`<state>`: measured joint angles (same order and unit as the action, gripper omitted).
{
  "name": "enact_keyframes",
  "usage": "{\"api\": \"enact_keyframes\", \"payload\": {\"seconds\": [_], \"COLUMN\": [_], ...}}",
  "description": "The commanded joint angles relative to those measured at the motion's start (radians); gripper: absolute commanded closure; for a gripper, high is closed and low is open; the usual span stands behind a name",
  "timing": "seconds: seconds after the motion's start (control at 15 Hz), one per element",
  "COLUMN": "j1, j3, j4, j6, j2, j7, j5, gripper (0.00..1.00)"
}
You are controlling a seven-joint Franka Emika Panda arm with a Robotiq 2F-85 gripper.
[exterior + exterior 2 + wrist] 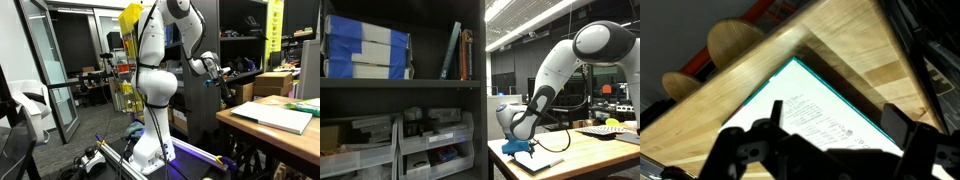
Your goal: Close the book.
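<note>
The book point(810, 105) lies closed on a wooden table point(855, 40), showing a white cover with printed text and a thin teal edge. In both exterior views it is a flat white rectangle point(275, 116) point(538, 162) near the table's edge. My gripper point(830, 130) hovers just above the cover with its two dark fingers spread wide and nothing between them. In an exterior view the gripper point(518, 149) is low over the book's near end. In an exterior view the gripper point(211, 68) shows at the end of the white arm.
Two round wooden stools point(735, 40) stand beyond the table's edge. A tall dark shelf unit point(400, 90) with boxes and bins stands beside the table. Small green things point(303, 103) lie further back on the table.
</note>
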<state>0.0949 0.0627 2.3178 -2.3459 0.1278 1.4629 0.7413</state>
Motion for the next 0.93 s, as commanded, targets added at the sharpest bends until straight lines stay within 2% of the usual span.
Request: {"api": "enact_keyframes", "payload": {"seconds": [0.0,0.67,0.73,0.8,0.87], "j1": [-0.019,-0.020,-0.022,-0.025,-0.025], "j3": [0.023,0.030,0.026,0.040,0.041], "j4": [-0.039,-0.078,-0.080,-0.068,-0.068], "j6": [0.059,0.211,0.228,0.194,0.194], "j2": [0.033,0.057,0.058,0.059,0.059], "j7": [-0.047,-0.313,-0.388,-0.320,-0.329], "j5": [-0.022,-0.097,-0.127,-0.093,-0.099], "gripper": [0.00,0.00,0.00,0.00,0.00]}}
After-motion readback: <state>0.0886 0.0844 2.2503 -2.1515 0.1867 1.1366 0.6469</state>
